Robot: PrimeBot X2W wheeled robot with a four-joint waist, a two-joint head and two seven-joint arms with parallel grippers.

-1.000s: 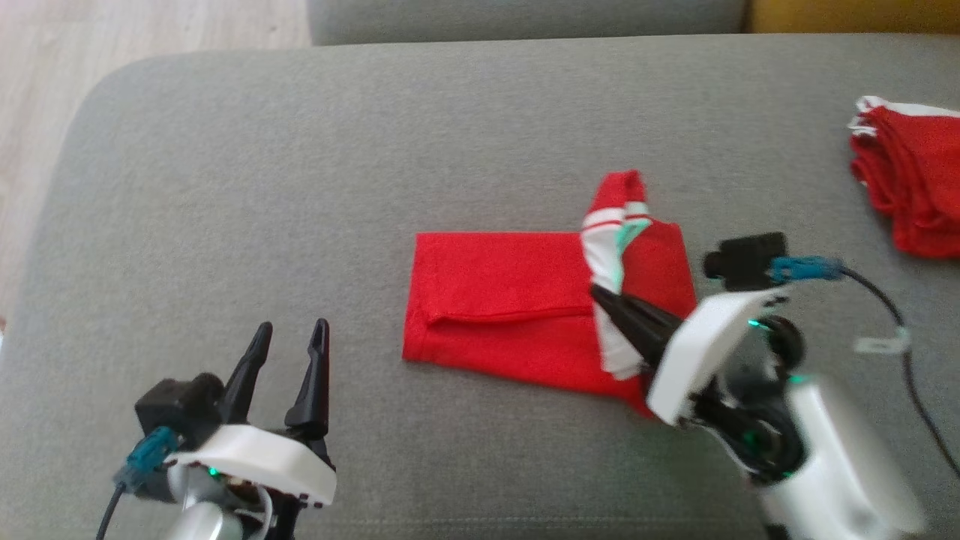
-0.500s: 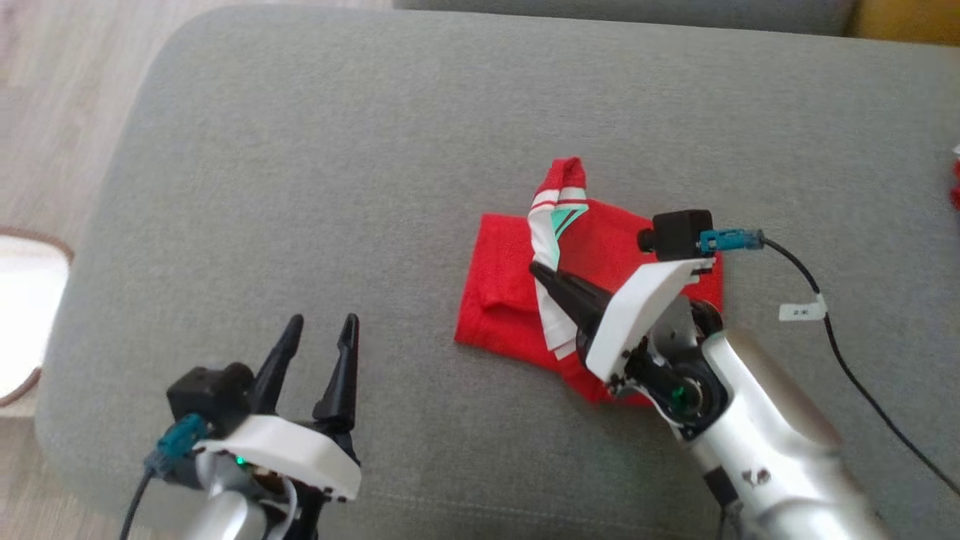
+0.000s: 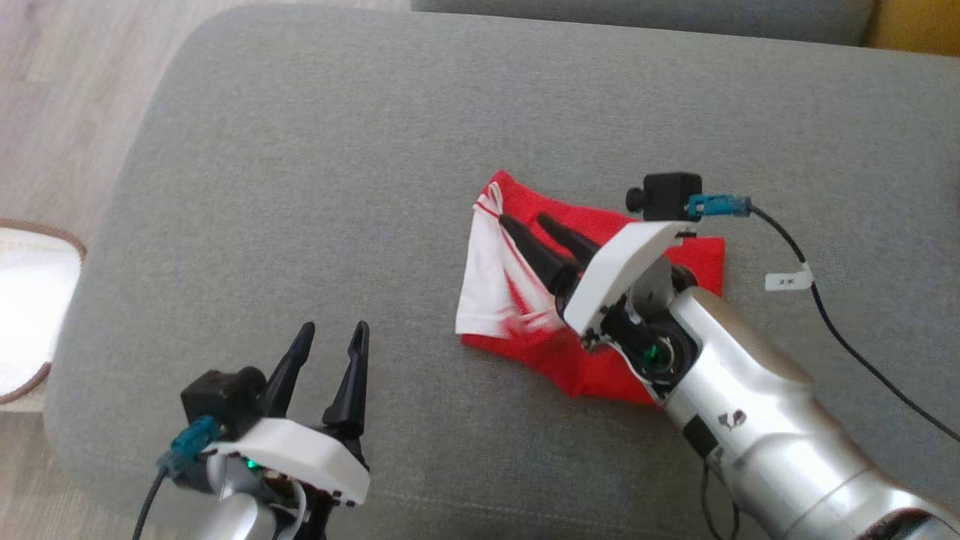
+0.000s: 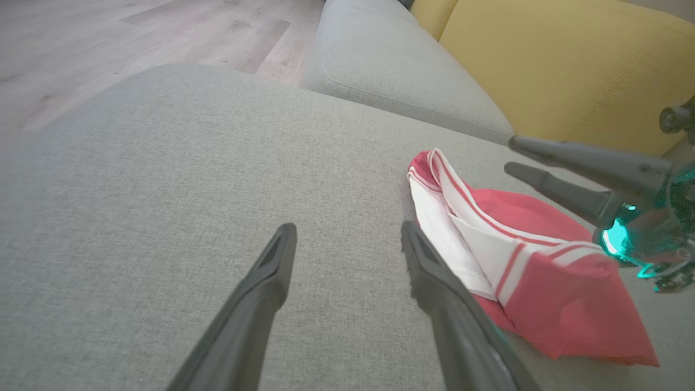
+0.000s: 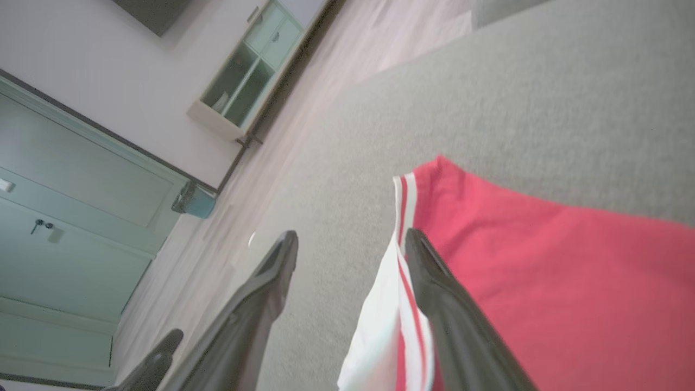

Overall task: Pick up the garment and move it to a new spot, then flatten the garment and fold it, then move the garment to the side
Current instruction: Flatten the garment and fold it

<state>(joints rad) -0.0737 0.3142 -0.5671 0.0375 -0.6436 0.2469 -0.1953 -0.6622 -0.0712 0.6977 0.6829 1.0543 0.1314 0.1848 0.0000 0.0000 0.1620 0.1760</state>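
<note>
In the head view the left pincer (image 3: 334,330) is standing open with nothing between its two dark fingers, hovering over bare grey sofa cushion (image 3: 337,150). The right pincer (image 3: 523,220) is also standing with its fingers parted and gripping nothing. The garment (image 3: 491,289), red with a white striped part turned up, is lying bunched on the cushion directly beneath and behind the right pincer's fingertips and well off to the right of the left pincer. A black cable (image 3: 862,352) is trailing from the right wrist across the cushion, and wooden floor (image 3: 45,90) is showing beyond the cushion's edge on the left pincer's side. In the left wrist view the left pincer (image 4: 347,228) is pointing across the empty cushion with its fingers spread. The garment (image 4: 570,304) is lying just beside its right finger, the white striped edge nearest. Above the garment the right pincer (image 4: 511,156) is hanging with its two fingers apart and clear of the cloth, a yellow cushion (image 4: 543,70) showing behind it. In the right wrist view the right pincer (image 5: 352,234) is showing grey cushion between its open fingers. The garment (image 5: 543,271) is spreading out to the right, its white striped edge running along the right-hand finger; whether cloth and finger are touching cannot be told.
</note>
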